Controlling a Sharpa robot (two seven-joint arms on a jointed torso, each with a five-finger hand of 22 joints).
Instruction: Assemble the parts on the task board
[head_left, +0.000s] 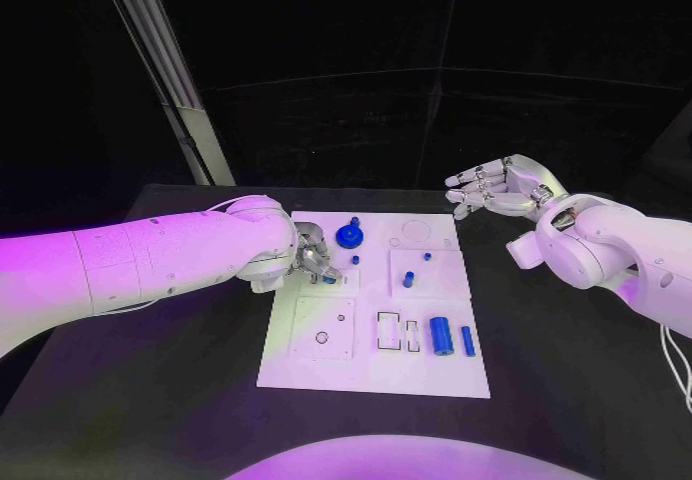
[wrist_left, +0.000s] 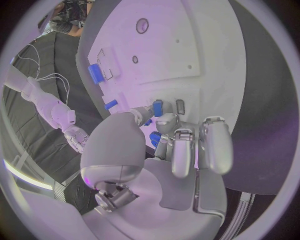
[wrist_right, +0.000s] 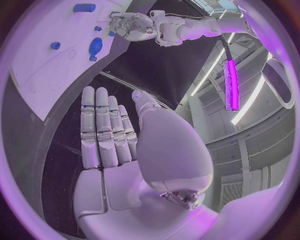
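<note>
Small blue plastic peg (head_left: 329, 279) sits at the left edge of the white task board (head_left: 372, 375), right under the left hand (head_left: 310, 258); fingers (wrist_left: 181, 150) curled onto it, looks pinched, axis unclear. Right hand (head_left: 498, 188) hovers well apart over the black tabletop (head_left: 577, 400), fingers straight, holding nothing.
</note>
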